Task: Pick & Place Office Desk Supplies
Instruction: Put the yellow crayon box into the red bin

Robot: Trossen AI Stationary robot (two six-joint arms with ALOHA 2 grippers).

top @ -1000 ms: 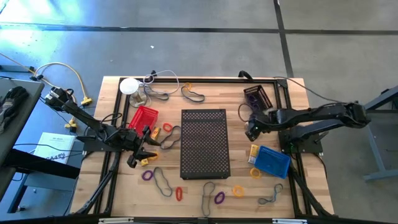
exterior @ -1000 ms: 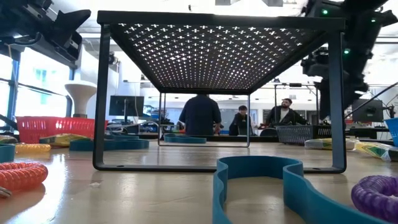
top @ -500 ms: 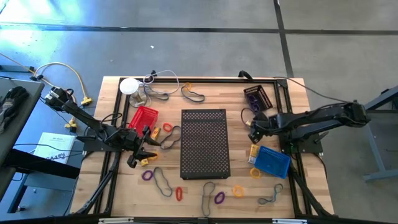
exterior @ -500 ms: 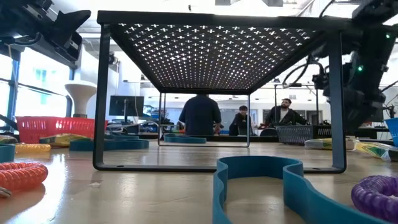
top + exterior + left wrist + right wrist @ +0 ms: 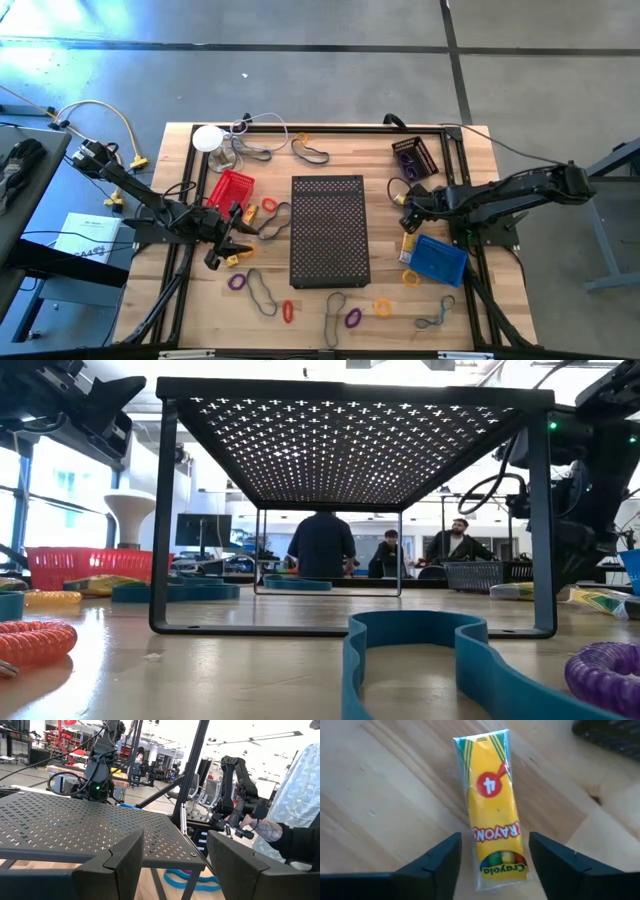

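Right gripper (image 5: 492, 857) hung low over a small yellow crayon pack (image 5: 495, 805), its two dark fingers spread wide with the pack lying flat between them. It looked lined up that way so the fingers could close on the pack's long sides. From above, this gripper (image 5: 407, 200) was right of the middle, beside the black mesh stand (image 5: 328, 230), with a blue basket (image 5: 438, 258) just below it. The left gripper (image 5: 228, 240) waited left of the middle, near a red basket (image 5: 231, 186), fingers also apart. Colored loops (image 5: 353, 318) and dark bands (image 5: 262, 292) lay scattered along the bottom of the wooden table (image 5: 190, 300). Beyond the table in the low view, the room was big and bright, and people (image 5: 322, 545) sat at desks far behind.
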